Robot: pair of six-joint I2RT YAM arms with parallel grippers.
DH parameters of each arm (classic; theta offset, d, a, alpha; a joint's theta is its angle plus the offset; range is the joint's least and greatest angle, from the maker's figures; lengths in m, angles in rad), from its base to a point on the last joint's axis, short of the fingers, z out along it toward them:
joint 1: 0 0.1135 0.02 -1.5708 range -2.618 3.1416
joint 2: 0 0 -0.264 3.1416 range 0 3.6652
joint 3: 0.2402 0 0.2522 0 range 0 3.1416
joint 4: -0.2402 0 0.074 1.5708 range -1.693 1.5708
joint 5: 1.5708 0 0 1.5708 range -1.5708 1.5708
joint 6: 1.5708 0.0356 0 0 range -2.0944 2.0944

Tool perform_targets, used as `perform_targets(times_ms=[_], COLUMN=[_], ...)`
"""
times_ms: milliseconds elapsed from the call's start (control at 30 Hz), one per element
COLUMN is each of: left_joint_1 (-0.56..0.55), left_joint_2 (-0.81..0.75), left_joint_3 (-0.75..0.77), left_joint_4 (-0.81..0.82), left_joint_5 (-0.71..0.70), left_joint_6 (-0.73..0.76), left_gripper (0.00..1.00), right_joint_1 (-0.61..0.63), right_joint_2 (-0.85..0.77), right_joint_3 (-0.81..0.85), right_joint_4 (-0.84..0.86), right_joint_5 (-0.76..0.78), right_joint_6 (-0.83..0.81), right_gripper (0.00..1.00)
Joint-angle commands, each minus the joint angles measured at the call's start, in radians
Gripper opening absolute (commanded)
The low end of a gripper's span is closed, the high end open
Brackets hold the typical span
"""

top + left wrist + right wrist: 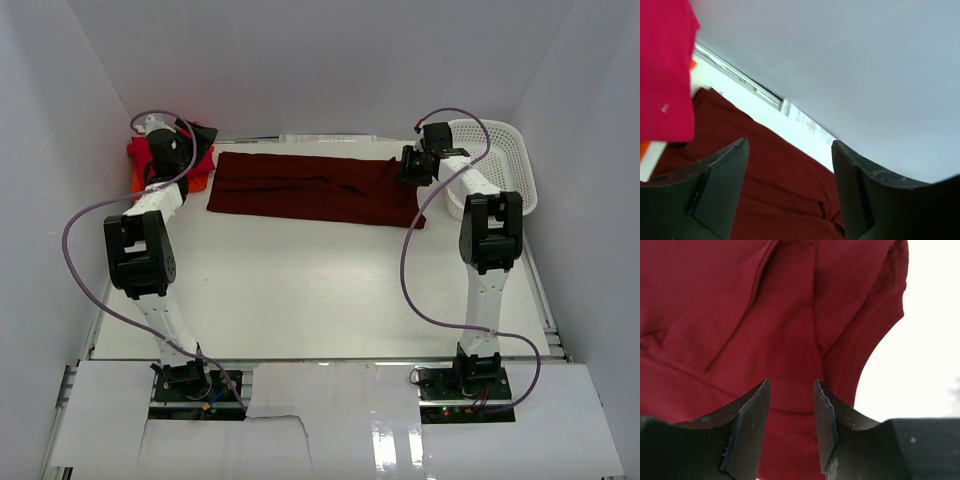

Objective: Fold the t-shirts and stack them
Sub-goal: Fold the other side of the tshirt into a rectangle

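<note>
Watching the maroon t-shirt (315, 187) lie flat across the upper middle; my left gripper (790, 144) is released — empty. Right gripper (792, 383), upper right, parted too.

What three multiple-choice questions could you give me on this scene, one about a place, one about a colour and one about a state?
1. Where does the basket stand on the table?
A. far right corner
B. far left corner
C. near edge, between the arm bases

2. What colour is the shirt laid out flat?
A. orange
B. dark maroon
C. blue

3. How do the jaws of the left gripper stand?
A. shut on cloth
B. apart, with nothing between them
C. shut on the basket

Answers:
1 A: the top view shows it at the back on the right.
2 B: the long band of cloth across the far middle is dark maroon.
3 B: its wrist view shows a wide gap with nothing gripped in it.
</note>
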Motion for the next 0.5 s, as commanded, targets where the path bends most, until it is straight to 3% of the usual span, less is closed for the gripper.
perform_targets(times_ms=[0, 233, 467], left_joint_1=[0.005, 0.004, -0.004], left_joint_2=[-0.094, -0.115, 0.014], left_joint_3=[-0.064, -0.201, -0.112], left_joint_4=[0.036, -0.009, -0.1], left_joint_5=[0.131, 0.23, 0.27], left_joint_6=[0.029, 0.075, 0.153], left_gripper=[0.75, 0.58, 0.34], right_joint_1=[0.004, 0.015, 0.03], right_joint_2=[-0.097, -0.141, -0.177], right_joint_3=[-0.048, -0.124, -0.209], right_joint_4=[0.036, -0.028, -0.02], right_joint_5=[-0.042, -0.099, -0.097], right_joint_6=[0.013, 0.023, 0.013], right_gripper=[0.46, 0.45, 0.46])
